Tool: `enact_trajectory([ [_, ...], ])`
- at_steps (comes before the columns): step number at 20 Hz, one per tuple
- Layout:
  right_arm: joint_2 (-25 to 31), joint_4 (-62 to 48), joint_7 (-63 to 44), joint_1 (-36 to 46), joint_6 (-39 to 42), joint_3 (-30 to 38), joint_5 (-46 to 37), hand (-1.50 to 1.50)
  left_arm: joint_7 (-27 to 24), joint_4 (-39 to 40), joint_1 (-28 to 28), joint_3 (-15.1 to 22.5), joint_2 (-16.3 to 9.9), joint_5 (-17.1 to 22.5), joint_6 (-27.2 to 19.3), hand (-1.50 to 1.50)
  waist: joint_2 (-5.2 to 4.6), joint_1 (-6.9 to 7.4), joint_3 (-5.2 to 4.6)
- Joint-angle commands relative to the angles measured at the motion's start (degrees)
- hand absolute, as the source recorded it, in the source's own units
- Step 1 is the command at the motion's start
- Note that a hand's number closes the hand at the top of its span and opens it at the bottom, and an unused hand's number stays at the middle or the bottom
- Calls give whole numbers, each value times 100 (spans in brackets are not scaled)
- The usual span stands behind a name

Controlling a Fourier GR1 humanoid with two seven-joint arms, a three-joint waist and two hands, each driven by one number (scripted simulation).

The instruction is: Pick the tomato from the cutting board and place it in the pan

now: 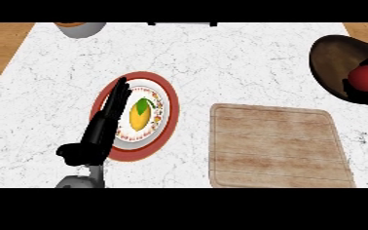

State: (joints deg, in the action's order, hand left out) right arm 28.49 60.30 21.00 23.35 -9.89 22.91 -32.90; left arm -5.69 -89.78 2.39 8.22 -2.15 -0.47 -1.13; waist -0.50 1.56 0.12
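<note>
Nearest the lower edge, the robot's left hand [101,126] rises from its grey forearm [81,180], its black fingers [115,100] straight and together, holding nothing, laid over the left side of the round red-rimmed white plate [164,108]. On that plate lies a yellow mango with a green leaf [139,114], just right of the fingers. The square pale wooden cutting board [279,146] sits to the right of the plate on the white marble tabletop [230,63], with nothing on it. Farther back and right of the plate, at the view's edge, the dark round pan [332,68] holds the red tomato [358,77]. Behind the plate, a grey-rimmed bowl [81,28] shows partly.
</note>
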Motion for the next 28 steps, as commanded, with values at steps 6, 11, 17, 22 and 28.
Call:
enact_trajectory([
  [6,708,-2930,1203,1691,-748,840,310,150,-217,277,258,110,164,-157,-54,0,-74,149,14],
  [11,953,-3738,1874,1805,-1036,1073,350,150,-138,87,78,182,135,-47,70,0,-117,271,29],
  [17,1069,-4557,770,1908,-355,-50,-830,-150,-16,119,443,205,83,-96,150,0,-206,481,16],
  [22,1093,-5001,795,2389,927,52,-620,-150,34,161,475,163,194,-28,84,0,-197,475,36],
  [28,950,-4975,1501,2479,784,733,45,-150,-107,188,347,108,114,-2,115,0,-202,398,55],
])
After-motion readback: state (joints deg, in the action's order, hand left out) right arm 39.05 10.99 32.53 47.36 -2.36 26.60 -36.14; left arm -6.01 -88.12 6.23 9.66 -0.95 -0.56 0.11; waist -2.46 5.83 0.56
